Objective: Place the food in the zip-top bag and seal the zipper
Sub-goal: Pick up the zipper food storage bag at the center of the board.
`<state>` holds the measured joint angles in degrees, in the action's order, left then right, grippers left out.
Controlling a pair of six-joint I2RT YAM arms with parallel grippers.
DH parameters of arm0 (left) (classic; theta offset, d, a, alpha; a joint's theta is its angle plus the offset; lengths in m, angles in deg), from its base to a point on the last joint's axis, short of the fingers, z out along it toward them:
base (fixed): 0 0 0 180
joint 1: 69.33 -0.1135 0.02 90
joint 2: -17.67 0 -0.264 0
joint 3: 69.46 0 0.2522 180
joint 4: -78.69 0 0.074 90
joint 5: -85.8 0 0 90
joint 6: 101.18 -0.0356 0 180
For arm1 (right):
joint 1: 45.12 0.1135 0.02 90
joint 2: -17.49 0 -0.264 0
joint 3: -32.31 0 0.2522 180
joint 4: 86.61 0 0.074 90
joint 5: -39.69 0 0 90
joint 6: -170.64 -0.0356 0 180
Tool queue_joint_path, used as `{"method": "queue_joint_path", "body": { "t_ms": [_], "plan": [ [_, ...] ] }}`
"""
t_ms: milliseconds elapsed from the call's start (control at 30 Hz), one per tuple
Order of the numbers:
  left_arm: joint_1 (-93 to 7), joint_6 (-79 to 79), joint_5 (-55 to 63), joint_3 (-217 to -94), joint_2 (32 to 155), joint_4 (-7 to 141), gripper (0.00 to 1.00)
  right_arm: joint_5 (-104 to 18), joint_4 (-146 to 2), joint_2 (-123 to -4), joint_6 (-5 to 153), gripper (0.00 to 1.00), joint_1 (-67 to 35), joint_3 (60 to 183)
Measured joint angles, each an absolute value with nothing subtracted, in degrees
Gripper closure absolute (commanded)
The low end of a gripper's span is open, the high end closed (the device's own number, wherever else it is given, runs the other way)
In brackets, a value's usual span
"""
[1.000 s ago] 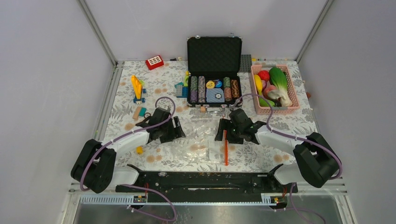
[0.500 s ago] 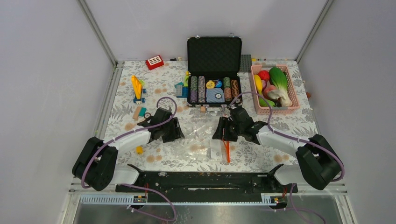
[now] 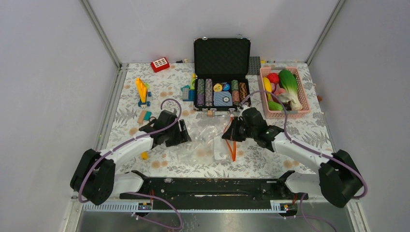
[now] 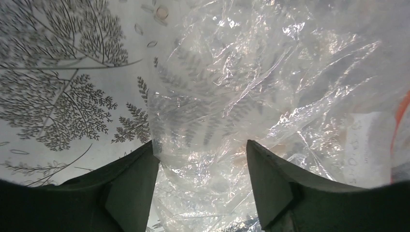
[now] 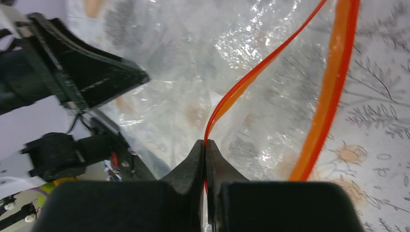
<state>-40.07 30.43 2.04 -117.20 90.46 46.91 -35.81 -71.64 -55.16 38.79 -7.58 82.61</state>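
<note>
Half of zipper clamped in right claw; left claw spread wide, zip-top bag between.

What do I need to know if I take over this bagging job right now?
Right gripper: shut on one lip of the zipper; the two lips stand apart.
Left gripper: open, fingers either side of the zip-top bag film, not clamped.
The bag lies mid-table between the arms. All the food sits in the pink basket, far right.
Done: mouth partly opened.
Left: move the food into the bag, then seal the zipper.
</note>
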Motion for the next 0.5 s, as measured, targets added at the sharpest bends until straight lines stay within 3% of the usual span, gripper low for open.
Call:
{"method": "queue_joint_path", "body": {
  "t_ms": [267, 500],
  "plan": [
    [-39.68, 28.83, -5.33, -126.38, 79.34, 38.69, 0.01, -43.92, -70.02, -45.65, 38.48, 1.00, -2.45, 90.24],
    [-38.93, 27.82, -12.87, -133.11, 72.30, 31.89, 0.01, -57.36, -62.68, -48.29, 35.60, 1.00, 2.32, 99.26]
  ]
}}
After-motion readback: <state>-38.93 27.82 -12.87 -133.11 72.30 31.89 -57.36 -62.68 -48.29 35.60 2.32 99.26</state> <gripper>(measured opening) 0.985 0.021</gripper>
